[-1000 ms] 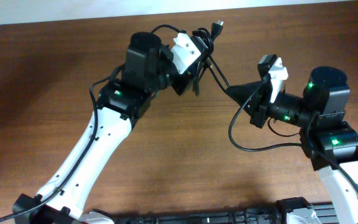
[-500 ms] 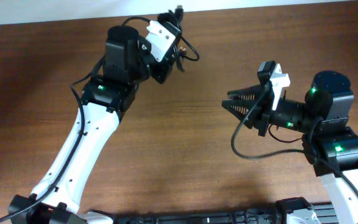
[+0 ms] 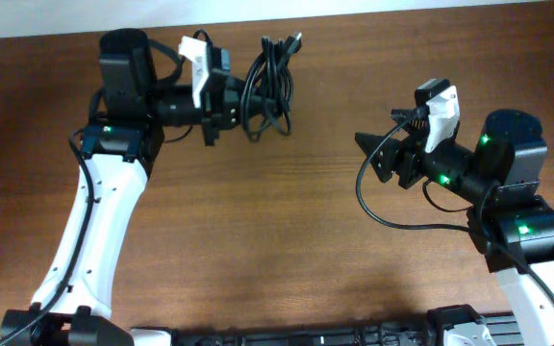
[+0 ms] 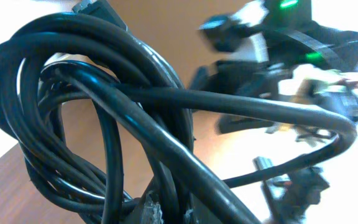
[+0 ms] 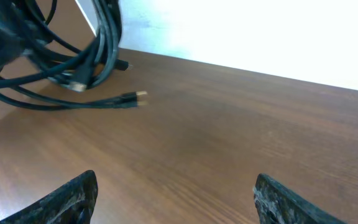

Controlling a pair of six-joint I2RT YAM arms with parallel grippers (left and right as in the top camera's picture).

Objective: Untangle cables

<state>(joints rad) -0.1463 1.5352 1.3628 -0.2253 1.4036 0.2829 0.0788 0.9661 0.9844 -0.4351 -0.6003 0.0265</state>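
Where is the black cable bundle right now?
Overhead: the bundle of thin black cables is near the far edge of the brown wooden table, left of centre, clamped in the shut jaws of the left gripper, apart from the right gripper.

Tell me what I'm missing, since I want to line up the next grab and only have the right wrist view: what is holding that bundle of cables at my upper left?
Observer: The left tool is shut on the cables. The overhead view shows them bunched at its tip.
Operator: Is my right tool close to them?
Observer: No. From overhead, the right tool stands open and apart from the bundle, with bare table between them.
Operator: Does the bundle look loosened?
Observer: Not in the left wrist view. Several loops cross and wrap over one another in one clump.
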